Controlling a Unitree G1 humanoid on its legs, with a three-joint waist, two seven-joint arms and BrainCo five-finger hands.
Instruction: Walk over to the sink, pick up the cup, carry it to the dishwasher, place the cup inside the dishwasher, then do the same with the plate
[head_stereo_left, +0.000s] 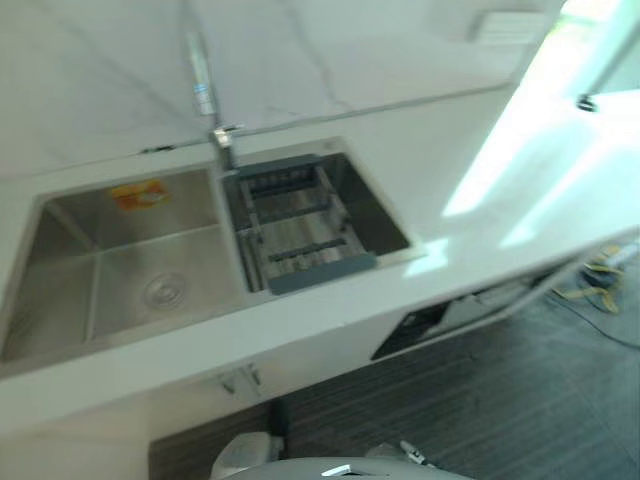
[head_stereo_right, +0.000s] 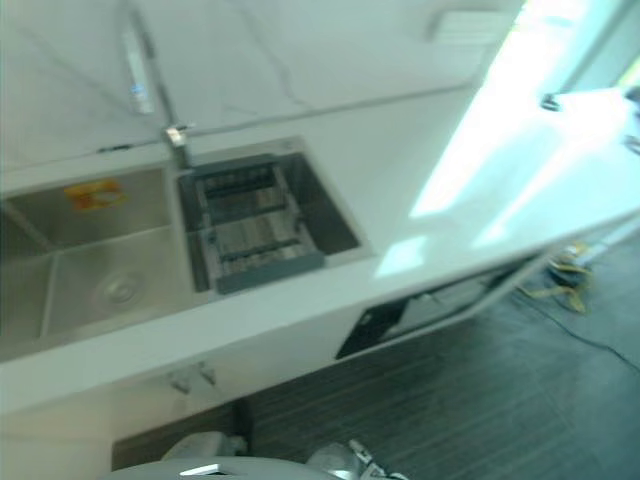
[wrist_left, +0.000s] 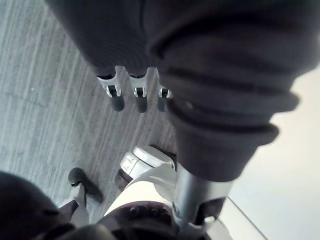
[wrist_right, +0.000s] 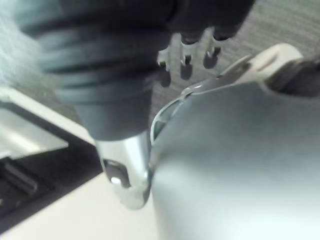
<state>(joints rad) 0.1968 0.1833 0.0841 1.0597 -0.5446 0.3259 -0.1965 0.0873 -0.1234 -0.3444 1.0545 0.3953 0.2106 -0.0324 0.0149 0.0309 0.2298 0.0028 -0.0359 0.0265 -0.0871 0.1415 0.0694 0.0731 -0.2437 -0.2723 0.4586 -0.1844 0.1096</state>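
Cup and plate I cannot place from where I stand: the sink (head_stereo_left: 70, 240) has bare steel around the drain (head_stereo_left: 165, 291) of its left basin, with an orange sticker (head_stereo_left: 139, 194) on the far wall. The grey rack (head_stereo_left: 300, 225) across the right basin holds nothing I can make out. The tap (head_stereo_left: 205, 95) rises at the far edge between the two basins, and the pale worktop (head_stereo_left: 450, 170) runs on to the right in bright light. Under that worktop, right of the sink, there is a dark opening with a pale panel slanting out beside it, which I take to be the dishwasher (head_stereo_left: 410, 330) standing ajar; its inside is hidden from here. The left robot hand (wrist_left: 139, 100) hangs over the grey floor (head_stereo_left: 500, 400) with its fingers straight and released, holding nothing. The right robot hand (wrist_right: 186, 62) hangs low too, fingers slack and empty. As I judge it, the robot is standing close to the near edge of the sink between carries. That would fit an approach with the cup and plate somewhere out of my sight, or equally a point where both already sit inside the dishwasher. Any next move calls first for finding the cup or plate before either arm reaches.
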